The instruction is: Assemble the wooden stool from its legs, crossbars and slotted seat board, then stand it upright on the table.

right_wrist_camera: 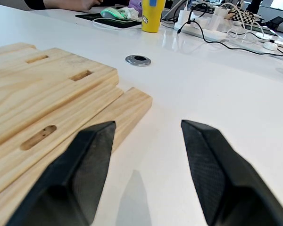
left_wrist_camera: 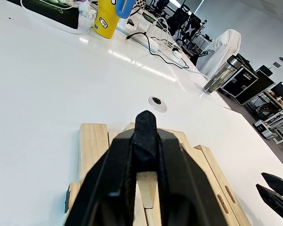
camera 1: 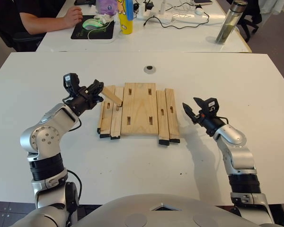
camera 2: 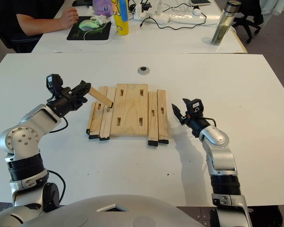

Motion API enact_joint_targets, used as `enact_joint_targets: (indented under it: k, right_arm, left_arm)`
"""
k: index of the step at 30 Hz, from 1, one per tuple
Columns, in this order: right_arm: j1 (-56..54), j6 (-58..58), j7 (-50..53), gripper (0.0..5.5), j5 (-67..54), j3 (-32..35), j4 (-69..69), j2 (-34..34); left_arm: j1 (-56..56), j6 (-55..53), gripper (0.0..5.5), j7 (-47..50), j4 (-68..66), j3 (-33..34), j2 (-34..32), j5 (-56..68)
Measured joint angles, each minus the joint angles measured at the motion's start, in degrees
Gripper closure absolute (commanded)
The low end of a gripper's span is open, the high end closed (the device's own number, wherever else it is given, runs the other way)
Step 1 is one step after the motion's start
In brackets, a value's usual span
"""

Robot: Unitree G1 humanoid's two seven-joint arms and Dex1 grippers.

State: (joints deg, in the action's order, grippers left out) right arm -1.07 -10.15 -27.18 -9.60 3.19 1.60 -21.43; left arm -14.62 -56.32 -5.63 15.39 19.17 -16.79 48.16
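Observation:
The slotted seat board (camera 1: 139,109) lies flat mid-table. Two legs (camera 1: 111,116) lie against its left edge and two more legs (camera 1: 167,115) against its right edge. My left gripper (camera 1: 97,90) is shut on one end of a short crossbar (camera 1: 113,96), which slants down over the left legs. In the left wrist view the crossbar (left_wrist_camera: 148,195) shows between the closed fingers (left_wrist_camera: 118,160). My right gripper (camera 1: 191,111) hovers open just right of the right legs, nothing between its fingers (right_wrist_camera: 87,165); the nearest leg (right_wrist_camera: 92,125) is beside it.
A round cable grommet (camera 1: 150,69) sits in the table behind the boards. A second table at the back carries a yellow bottle (camera 1: 126,19), cables, a steel flask (camera 1: 229,21) and a mouse pad. White table surface lies open to the front and right.

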Motion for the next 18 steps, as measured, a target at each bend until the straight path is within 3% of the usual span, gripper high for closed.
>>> enact_joint_targets:
  k: [18]
  right_arm:
    - [0.69,-0.72,0.05,2.92,-0.02,-0.07,0.32,0.51]
  left_arm:
    - [1.39,1.58,5.07,1.22,0.01,-1.17,0.00,-3.98]
